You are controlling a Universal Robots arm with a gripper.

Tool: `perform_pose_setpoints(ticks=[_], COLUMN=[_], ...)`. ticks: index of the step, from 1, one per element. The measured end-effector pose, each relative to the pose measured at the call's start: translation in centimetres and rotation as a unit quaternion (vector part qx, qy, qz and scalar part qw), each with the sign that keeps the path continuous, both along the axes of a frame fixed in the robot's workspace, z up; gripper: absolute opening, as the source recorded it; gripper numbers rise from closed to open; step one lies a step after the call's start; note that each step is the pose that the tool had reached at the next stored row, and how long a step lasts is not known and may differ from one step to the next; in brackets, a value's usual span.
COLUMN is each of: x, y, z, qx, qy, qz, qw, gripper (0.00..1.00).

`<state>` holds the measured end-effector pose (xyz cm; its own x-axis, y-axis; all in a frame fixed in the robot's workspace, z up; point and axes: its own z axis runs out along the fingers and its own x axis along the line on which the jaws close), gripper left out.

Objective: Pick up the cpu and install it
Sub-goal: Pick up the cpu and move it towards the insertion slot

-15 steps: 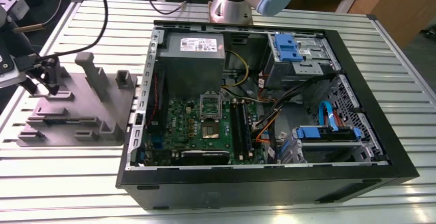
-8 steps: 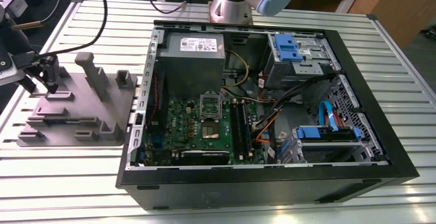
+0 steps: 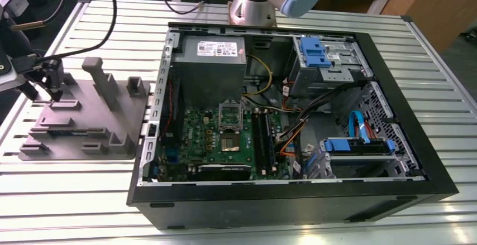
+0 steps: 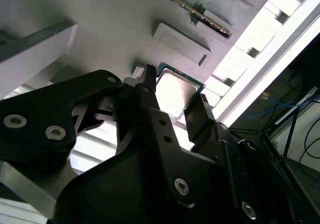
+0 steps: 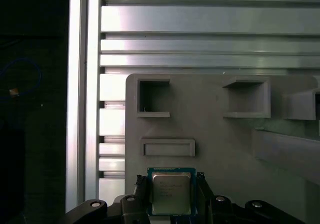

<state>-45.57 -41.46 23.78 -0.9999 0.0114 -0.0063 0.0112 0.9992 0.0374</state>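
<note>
The cpu, a small flat square chip with a silver-grey metal lid on a thin green board, is held flat a little above one edge of the big grey plastic tray, just beside a shallow rectangular recess moulded into it. It looks light and rigid, but I judge it fragile. The smooth metal top offers little friction, the thin green rim could chip, and the contact face underneath should not be scraped. The sensible hold is therefore on two opposite side edges, square and level, with only a modest squeeze. That is where the black two-fingered gripper sits. In both wrist views its jaws are drawn in narrow, with the slim fingers set one against each opposite edge of the chip. They appear to clamp it, and the chip looks to be a little above the tray. In the exterior view the gripper is low over the tray at the exterior view's left, on the slatted aluminium table. Well apart, toward the exterior view's right, stands the open black computer case, its green motherboard exposed and the long black memory sticks seated just beside the board's middle.
</note>
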Motion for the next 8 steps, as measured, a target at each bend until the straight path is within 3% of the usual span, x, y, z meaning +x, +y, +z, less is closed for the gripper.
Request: perform_pose_setpoints(ticks=[8], x=[0.00], y=[0.00], z=[0.15], qx=[-0.0001], qy=[0.0001], qz=[0.000], qw=[1.00000], gripper=[0.47])
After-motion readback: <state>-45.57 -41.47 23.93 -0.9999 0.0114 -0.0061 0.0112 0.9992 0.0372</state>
